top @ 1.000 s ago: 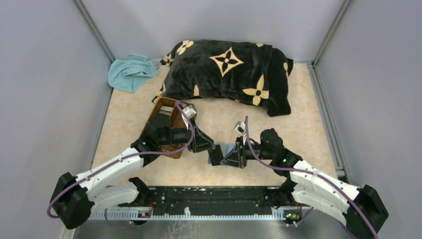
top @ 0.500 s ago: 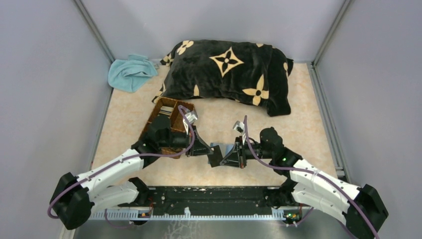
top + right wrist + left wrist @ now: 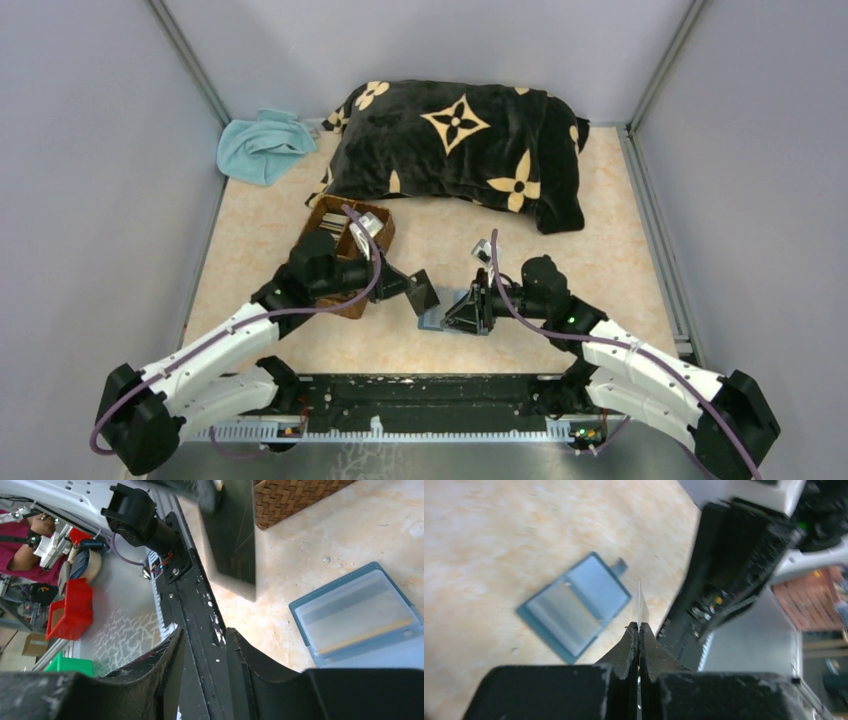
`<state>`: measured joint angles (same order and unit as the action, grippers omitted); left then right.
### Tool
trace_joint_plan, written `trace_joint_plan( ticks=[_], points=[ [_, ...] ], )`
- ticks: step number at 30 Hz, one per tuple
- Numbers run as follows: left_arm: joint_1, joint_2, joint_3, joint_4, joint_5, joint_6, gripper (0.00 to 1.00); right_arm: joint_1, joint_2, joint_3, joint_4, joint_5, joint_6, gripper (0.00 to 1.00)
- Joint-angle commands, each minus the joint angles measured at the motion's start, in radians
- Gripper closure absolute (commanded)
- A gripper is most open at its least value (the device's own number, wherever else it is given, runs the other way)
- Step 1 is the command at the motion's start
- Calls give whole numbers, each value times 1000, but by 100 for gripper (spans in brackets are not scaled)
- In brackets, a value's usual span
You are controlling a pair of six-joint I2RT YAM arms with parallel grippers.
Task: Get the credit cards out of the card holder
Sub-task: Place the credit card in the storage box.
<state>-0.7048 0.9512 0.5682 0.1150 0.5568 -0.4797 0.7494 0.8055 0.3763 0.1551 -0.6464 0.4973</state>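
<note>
Sitting left of the card holder (image 3: 431, 321), a brown woven tray (image 3: 322, 212) lies behind the left gripper (image 3: 639, 628), which pinches a dark credit card (image 3: 422, 293) tight, in the air just left of the holder. The holder lies open on the table (image 3: 620, 250) with a pale card (image 3: 350, 611) in its pocket. The right gripper (image 3: 202, 642) hovers over its right part, jaws parted and empty.

walls (image 3: 90, 150): plain grey panels | corner rails (image 3: 187, 60): metal | table (image 3: 620, 250): beige marbled top | light: even, soft

Teal card holder (image 3: 574, 612) lies open, flat; dark card (image 3: 232, 535) aloft beside it.
</note>
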Motion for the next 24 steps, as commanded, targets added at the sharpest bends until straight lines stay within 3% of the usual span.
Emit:
trace_joint_plan(
  ticks=[1, 4, 13, 18, 24],
  points=[
    [59, -36, 60, -155, -212, 41, 100, -4, -15, 41, 11, 72, -16, 63],
    [115, -70, 69, -277, -422, -6, 100, -4, -5, 34, 7, 95, -19, 63],
    [299, -246, -17, -417, -711, -204, 100, -4, 50, 5, 49, 97, -21, 63],
    [323, -251, -35, -462, -779, -213, 100, -3, 86, -9, 79, 87, -20, 63],
    [372, -259, -74, -406, -735, -180, 100, -3, 113, -19, 104, 83, -26, 64]
  ],
)
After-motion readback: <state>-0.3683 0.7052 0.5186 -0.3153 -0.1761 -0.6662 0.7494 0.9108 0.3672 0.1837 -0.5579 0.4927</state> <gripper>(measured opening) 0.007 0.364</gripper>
